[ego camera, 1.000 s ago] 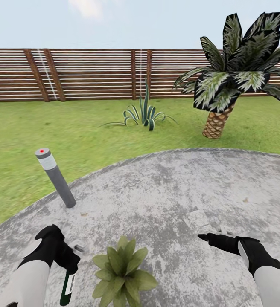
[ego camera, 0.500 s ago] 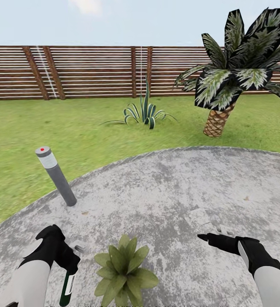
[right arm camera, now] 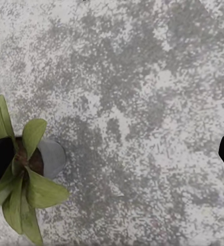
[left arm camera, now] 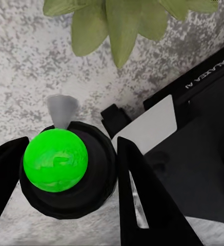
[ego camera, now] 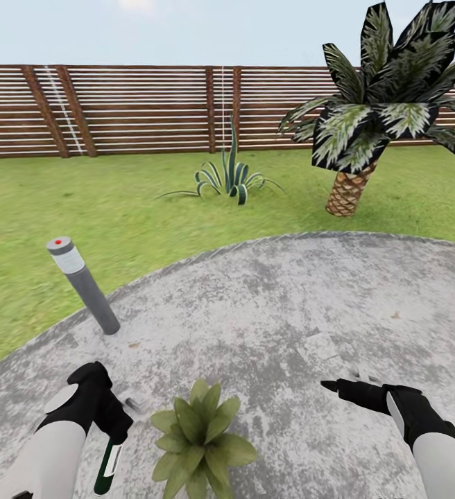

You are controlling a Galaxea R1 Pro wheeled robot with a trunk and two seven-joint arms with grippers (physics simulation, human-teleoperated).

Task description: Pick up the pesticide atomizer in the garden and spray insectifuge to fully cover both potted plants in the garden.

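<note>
My left gripper (ego camera: 109,421) is shut on the pesticide atomizer (ego camera: 108,466), a slim dark green bottle with a white label that hangs down beside one potted plant (ego camera: 198,436). In the left wrist view the black fingers (left arm camera: 137,189) clamp the atomizer's (left arm camera: 65,169) dark head with its bright green top. Its grey nozzle points toward the plant's leaves (left arm camera: 117,23). My right gripper (ego camera: 340,385) hovers open and empty over the patio, right of the plant. The right wrist view shows the potted plant (right arm camera: 24,179) with its grey pot (right arm camera: 53,158).
A grey bollard lamp (ego camera: 82,284) with a red dot stands at the patio's left edge. On the lawn behind are a spiky potless plant (ego camera: 231,179) and a palm (ego camera: 363,125). A brown slat fence (ego camera: 130,107) closes the garden. The grey patio (ego camera: 311,305) stretches ahead and right.
The whole head view has shifted slightly, so the camera moved. My left gripper with the atomizer sits a little higher and nearer the plant. The right gripper is unchanged.
</note>
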